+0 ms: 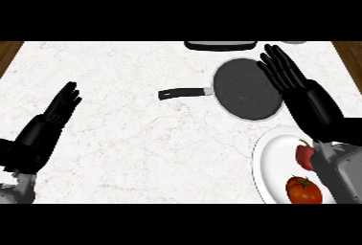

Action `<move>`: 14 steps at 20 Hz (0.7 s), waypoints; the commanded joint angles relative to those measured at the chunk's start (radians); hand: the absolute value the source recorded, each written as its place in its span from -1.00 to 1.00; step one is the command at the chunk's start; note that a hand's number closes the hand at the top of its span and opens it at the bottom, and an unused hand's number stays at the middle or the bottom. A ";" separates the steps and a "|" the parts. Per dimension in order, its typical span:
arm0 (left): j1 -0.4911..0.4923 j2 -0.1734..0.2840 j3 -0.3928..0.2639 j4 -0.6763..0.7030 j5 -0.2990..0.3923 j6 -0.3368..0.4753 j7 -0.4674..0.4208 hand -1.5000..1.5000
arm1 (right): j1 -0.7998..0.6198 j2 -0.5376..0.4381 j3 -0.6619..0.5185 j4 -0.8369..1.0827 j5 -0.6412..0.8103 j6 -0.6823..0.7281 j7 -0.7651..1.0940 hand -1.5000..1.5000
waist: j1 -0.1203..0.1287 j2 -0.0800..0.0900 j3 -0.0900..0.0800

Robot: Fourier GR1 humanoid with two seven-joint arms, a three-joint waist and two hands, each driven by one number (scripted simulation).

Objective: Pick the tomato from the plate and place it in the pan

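— Red tomato [304, 190] sits on our white plate [267, 158], lower right; pan [244, 88] empty, upper centre.
— Nothing lifted yet: right hand [286, 72] hovers open-fingered, left hand [62, 106] rests open, left edge.

L robot hand [62, 106] sits at view's left, fingers straight, pointing up, forearm coming in from lower-left corner. R robot hand [286, 72] at upper right, open, fingers straight & together, grey forearm angling up from lower-right edge.
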 commanded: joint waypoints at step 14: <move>0.124 -0.007 -0.039 0.092 -0.136 0.118 0.034 0.00 | 0.271 -0.457 0.016 0.455 0.200 -0.245 0.957 -1.00 | 0.003 -0.028 -0.013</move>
